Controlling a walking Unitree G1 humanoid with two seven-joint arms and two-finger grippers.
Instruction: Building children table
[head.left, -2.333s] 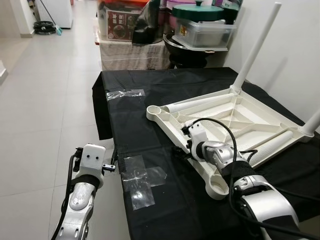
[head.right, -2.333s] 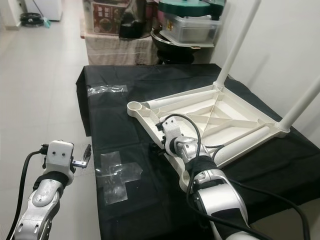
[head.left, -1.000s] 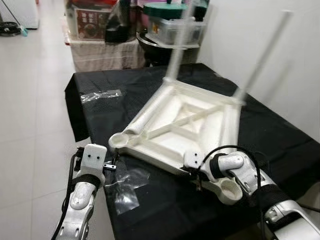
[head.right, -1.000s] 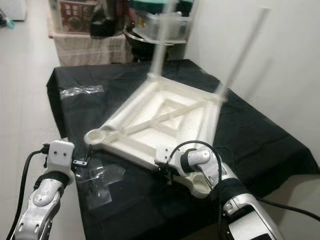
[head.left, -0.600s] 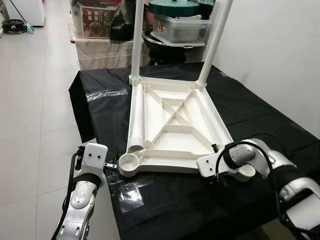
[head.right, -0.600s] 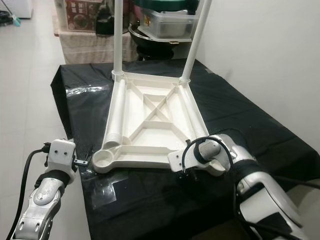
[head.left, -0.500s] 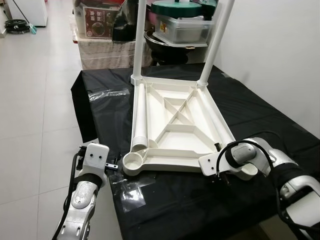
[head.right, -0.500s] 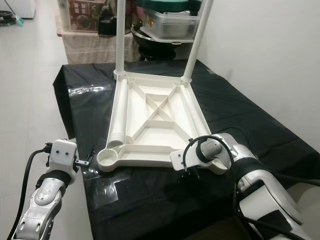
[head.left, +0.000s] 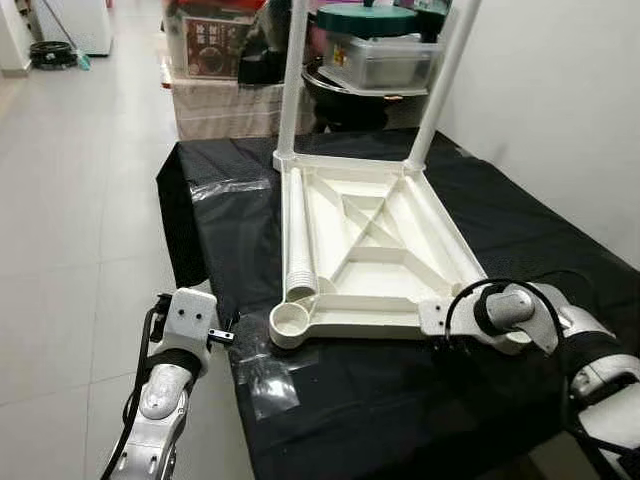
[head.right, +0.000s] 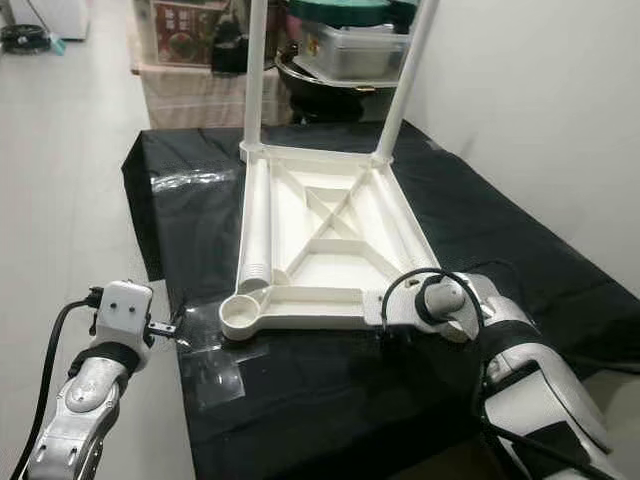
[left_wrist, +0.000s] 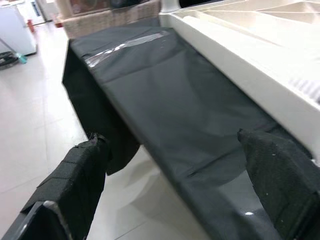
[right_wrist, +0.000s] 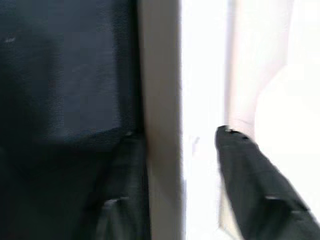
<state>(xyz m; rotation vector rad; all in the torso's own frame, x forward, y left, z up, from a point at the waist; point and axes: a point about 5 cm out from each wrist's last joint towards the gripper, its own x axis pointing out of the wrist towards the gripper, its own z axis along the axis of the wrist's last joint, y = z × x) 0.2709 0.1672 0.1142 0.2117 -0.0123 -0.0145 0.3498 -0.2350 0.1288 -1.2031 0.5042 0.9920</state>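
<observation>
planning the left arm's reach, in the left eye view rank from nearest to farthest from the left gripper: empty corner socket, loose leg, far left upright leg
1. empty corner socket, table top's near left corner, beside the left gripper.
2. loose leg, lying inside along the left rim.
3. far left upright leg, standing at the far corner.

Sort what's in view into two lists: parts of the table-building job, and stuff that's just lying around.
Job:
- white tabletop, upside down on the black cloth
- two fitted legs
- loose leg lying inside it
- right gripper, clamped on the tabletop's near rim
- left gripper, open beside the cloth's edge

Lying about:
- clear tape patches
- lidded containers behind
</observation>
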